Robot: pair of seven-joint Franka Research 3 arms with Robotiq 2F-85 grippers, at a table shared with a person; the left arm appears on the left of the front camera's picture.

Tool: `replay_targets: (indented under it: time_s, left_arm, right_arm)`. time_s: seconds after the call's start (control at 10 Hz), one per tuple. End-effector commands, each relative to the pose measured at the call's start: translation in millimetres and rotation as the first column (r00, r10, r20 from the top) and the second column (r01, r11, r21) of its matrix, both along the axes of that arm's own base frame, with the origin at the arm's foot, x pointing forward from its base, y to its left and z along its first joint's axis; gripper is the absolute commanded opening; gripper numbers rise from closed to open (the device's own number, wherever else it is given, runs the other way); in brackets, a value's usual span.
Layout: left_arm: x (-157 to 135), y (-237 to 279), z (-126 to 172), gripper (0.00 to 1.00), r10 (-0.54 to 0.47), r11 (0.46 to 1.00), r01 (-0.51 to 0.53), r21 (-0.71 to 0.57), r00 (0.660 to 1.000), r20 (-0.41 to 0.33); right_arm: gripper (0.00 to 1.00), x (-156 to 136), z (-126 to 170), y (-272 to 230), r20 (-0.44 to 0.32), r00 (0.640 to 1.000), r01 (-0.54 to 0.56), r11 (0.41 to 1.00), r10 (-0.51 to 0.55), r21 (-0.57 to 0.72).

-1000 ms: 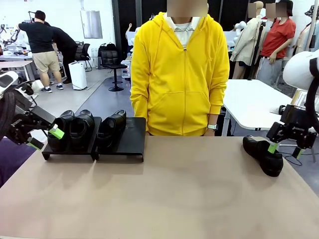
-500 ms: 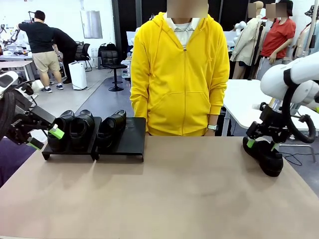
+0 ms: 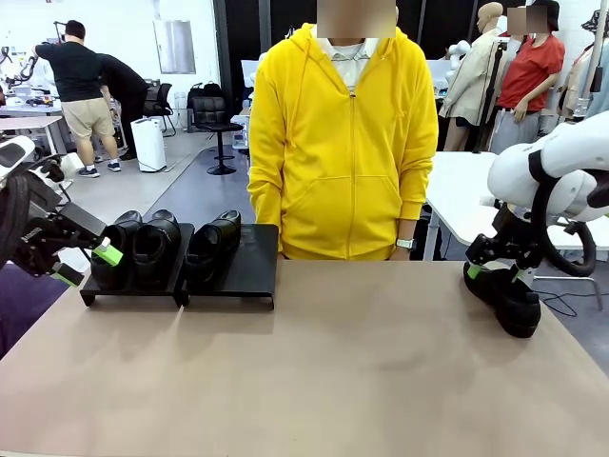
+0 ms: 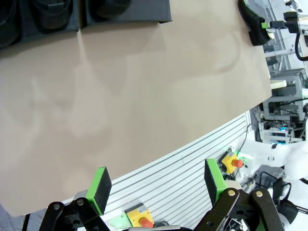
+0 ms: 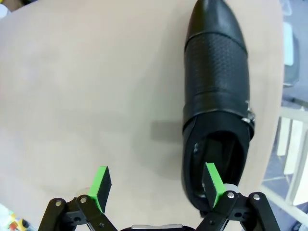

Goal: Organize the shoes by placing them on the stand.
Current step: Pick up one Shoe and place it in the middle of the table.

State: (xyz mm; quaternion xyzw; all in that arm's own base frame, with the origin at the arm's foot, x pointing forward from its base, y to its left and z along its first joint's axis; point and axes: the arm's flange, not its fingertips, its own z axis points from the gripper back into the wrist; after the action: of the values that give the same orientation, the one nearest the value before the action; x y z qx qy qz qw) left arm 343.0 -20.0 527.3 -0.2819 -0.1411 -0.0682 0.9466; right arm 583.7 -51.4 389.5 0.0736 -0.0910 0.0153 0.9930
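Observation:
Three black shoes stand on the black stand [image 3: 250, 269] at the far left: two [image 3: 157, 244] on its left tray, one [image 3: 211, 246] on the right tray. A fourth shoe [image 3: 510, 298] lies on the table at the far right, also in the right wrist view [image 5: 216, 91]. My right gripper [image 3: 493, 273] hangs open over its heel end; one pad [image 5: 212, 183] is over the shoe's opening, the other over bare table. My left gripper [image 3: 82, 264] is open just left of the stand, holding nothing. The left wrist view has the stand [image 4: 149, 12] and the far shoe [image 4: 251, 21].
A person in a yellow hoodie [image 3: 343, 143] stands at the table's far edge, between the stand and the lone shoe. The right half of the stand's right tray is bare. The tan tabletop [image 3: 333, 362] spreads wide in front. A white table [image 3: 476, 195] stands behind on the right.
My right gripper has swung left, from beside the lone shoe to over its heel end, still open. The left arm and the shoes have not moved.

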Motion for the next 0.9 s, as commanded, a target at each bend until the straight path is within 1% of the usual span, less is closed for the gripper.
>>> replay_targets:
  time_s: [0.0, 0.1, 0.3, 0.4, 0.6, 0.8]
  left_arm:
    - [0, 3, 2, 1.00, -0.003, 1.000, 0.003, 0.007, 1.000, -0.006]
    - [0, 3, 2, 1.00, -0.003, 1.000, 0.003, 0.007, 1.000, -0.006]
    - [0, 3, 2, 1.00, -0.003, 1.000, 0.003, 0.007, 1.000, -0.006]
    - [0, 3, 2, 1.00, -0.003, 1.000, 0.003, 0.007, 1.000, -0.006]
    - [0, 3, 2, 1.00, -0.003, 1.000, 0.003, 0.007, 1.000, -0.006]
    - [0, 3, 2, 1.00, -0.003, 1.000, 0.003, 0.007, 1.000, -0.006]
  right_arm:
    - [1.00, 1, -9, -7, 0.014, 0.998, -0.059, 0.998, 0.059, -0.020]
    - [1.00, 3, -11, -9, -0.004, 0.998, -0.065, 0.998, 0.065, -0.026]
    - [1.00, 6, -17, -12, 0.001, 0.998, -0.065, 0.997, 0.065, -0.041]
    - [1.00, 8, -25, -12, -0.011, 0.997, -0.077, 0.996, 0.077, -0.047]
    - [1.00, 14, -40, -13, -0.002, 0.997, -0.077, 0.995, 0.077, -0.068]
    - [1.00, 15, -42, -14, -0.017, 0.996, -0.091, 0.994, 0.090, -0.066]
